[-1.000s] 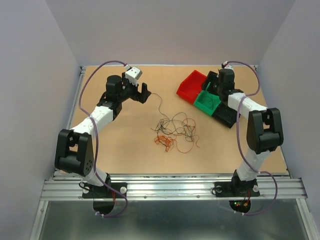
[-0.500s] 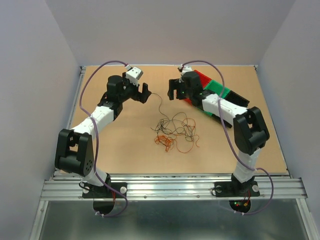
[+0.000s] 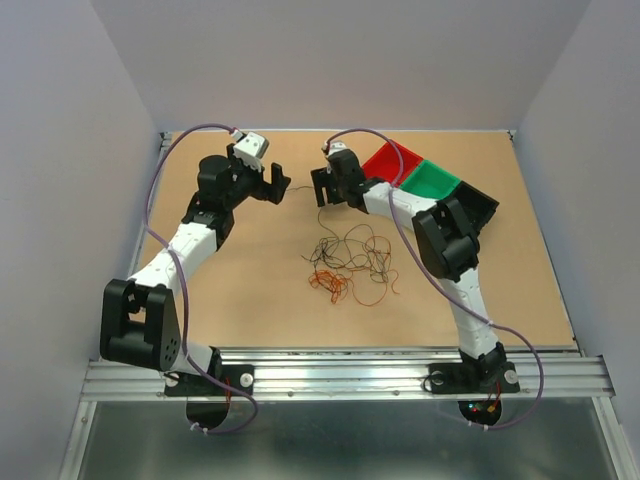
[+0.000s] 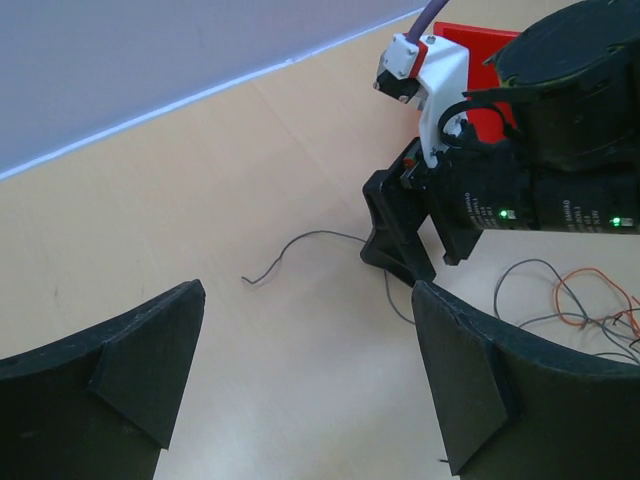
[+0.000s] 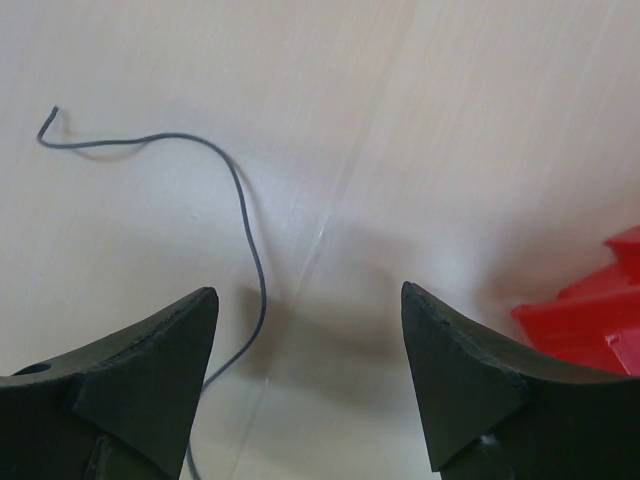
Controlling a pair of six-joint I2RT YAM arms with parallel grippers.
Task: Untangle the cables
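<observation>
A smooth pale wooden table (image 3: 250, 300) is carrying a red bin (image 3: 392, 160), a green bin (image 3: 432, 180) and a black bin (image 3: 478, 203), boxy plastic, contents unclear, while the left gripper (image 4: 308, 295) and right gripper (image 5: 307, 292) are facing each other, jaws spread and unloaded, a stray dark wire (image 5: 245, 210) lying between them near the hair-thin, curly black and orange cables (image 3: 350, 262) tangled mid-table.

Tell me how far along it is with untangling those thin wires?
Little looks done: most cables sit in one knotted heap mid-table, black and orange mixed. In hand: the right tool, open, is poised over one loose dark wire trailing out of the heap; it is not gripped yet. The left tool is open and empty nearby. Left: nearly the whole tangle.
</observation>
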